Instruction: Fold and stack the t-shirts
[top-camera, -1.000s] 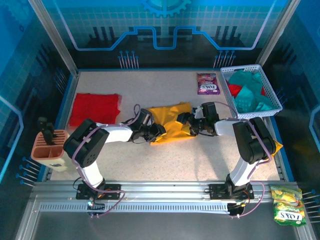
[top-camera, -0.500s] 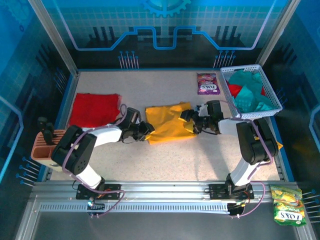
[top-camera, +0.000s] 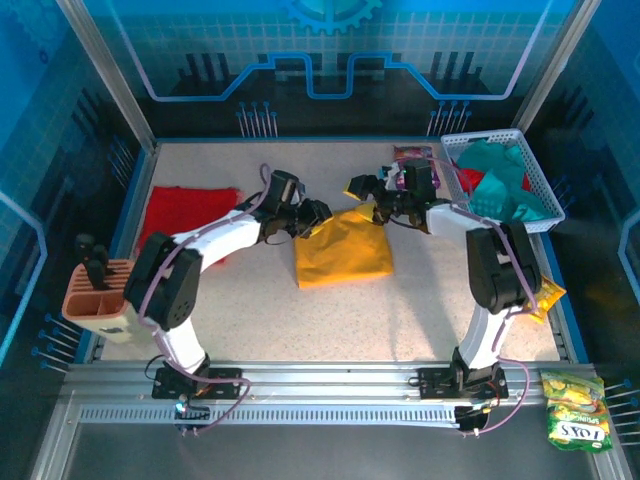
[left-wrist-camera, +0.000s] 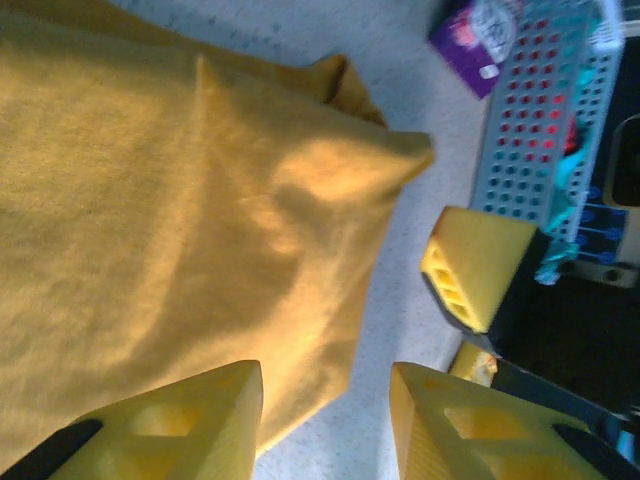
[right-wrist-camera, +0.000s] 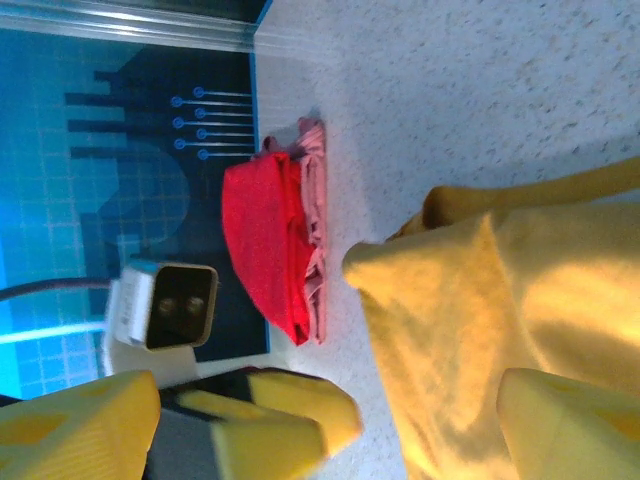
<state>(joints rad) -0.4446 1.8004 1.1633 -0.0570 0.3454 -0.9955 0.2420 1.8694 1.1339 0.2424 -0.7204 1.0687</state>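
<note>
The speckled table (top-camera: 250, 310) carries the mustard-yellow t-shirt (top-camera: 343, 250) near its middle, folded into a rough rectangle, with one far corner pointing up between the two grippers. The red t-shirt (top-camera: 190, 212) lies folded flat near the left edge of the table, well apart from the yellow one. At the far right corner stands the white basket (top-camera: 545, 195), and the teal t-shirts (top-camera: 495, 190) are in a heap inside it, together with a bit of red cloth. The left gripper (top-camera: 312, 213) is over the far left edge of the yellow t-shirt. In the left wrist view its fingers (left-wrist-camera: 190, 415) are spread apart and grasp nothing. The right gripper (top-camera: 365, 188) faces it from the other side, just beyond the far corner of the shirt. Its fingers (right-wrist-camera: 80, 420) are wide apart and also hold nothing. The purple snack packet (left-wrist-camera: 478, 35) lies just beside the basket.
</note>
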